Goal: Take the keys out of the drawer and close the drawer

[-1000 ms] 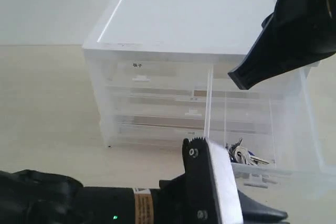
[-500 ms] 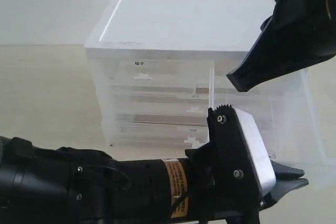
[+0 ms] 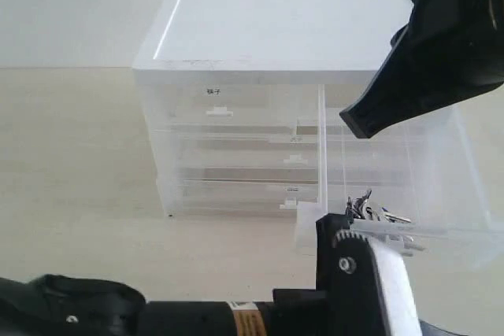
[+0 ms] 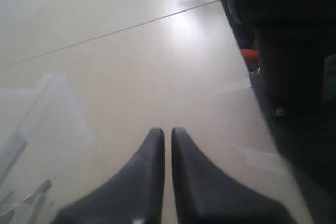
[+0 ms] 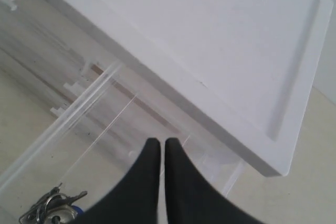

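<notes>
The drawer [image 3: 466, 164] stands pulled out of the cabinet's right side, and the keys [image 3: 368, 210] lie in its front corner. My right gripper [image 3: 358, 125] hangs shut above the drawer's back part, holding nothing. In the right wrist view its tips [image 5: 161, 141] are together over the drawer [image 5: 79, 121], with the keys [image 5: 51, 208] off to one side. My left arm [image 3: 370, 289] lies low in front of the drawer. Its gripper [image 4: 168, 129] is shut and empty over bare table, beside the drawer's wall [image 4: 37, 114].
The translucent drawer cabinet [image 3: 276, 21] with a white top stands mid-table; its other drawers are shut, one bearing a dark-lettered label [image 3: 212, 91]. Beige table surface lies to the left of it. A dark robot base [image 4: 294, 56] shows in the left wrist view.
The left arm rose in front of the drawer, hiding the keys, then dropped back low, so the keys show again. The right arm has barely moved.
</notes>
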You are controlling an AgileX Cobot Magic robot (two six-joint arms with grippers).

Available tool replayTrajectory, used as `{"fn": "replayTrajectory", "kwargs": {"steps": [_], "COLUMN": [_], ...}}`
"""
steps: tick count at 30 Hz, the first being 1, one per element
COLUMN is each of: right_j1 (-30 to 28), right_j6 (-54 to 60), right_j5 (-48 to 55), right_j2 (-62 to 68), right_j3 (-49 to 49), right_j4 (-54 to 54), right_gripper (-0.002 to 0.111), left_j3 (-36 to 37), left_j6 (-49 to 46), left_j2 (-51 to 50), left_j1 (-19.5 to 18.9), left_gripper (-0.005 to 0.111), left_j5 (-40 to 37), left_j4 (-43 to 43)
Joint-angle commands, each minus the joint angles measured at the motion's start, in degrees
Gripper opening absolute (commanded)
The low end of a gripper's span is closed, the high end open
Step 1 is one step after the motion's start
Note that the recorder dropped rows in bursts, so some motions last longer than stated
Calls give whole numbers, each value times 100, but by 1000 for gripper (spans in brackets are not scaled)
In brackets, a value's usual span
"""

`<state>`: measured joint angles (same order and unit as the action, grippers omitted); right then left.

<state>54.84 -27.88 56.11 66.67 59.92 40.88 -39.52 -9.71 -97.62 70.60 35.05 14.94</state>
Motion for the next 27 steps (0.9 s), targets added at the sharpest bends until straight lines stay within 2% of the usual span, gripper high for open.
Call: {"fn": "replayTrajectory", "kwargs": {"steps": [1,3,8,14,23,27], "right_j1": [-4,-4,-4,-4,-4,-4], "right_j6": [23,23,36,22,36,36], "right_j5": [-9,-9,-9,-9,-9,-9], "right_j2": [-26,-26,-26,-26,-26,-26], "right_j3": [4,4,4,4,4,4], "right_j4": [7,7,-4,-27,-105,-117], "right_gripper": [0,0,0,0,0,0], "left_j3": [-363,-602,-1110,-1269,-1524,-1637], "left_j6": [-1401,-1743,-1864,-2554,-2735,-3048], "left_j2": [-498,-731,-972,-972,-905,-770], "left_j1": [126,126,99,-61,-87,-87], "left_gripper": [5,5,5,5,5,5], "left_j5": [92,92,104,91,120,81], "left_j4": [-1445,-1750,-1890,-2642,-2667,-2956]}}
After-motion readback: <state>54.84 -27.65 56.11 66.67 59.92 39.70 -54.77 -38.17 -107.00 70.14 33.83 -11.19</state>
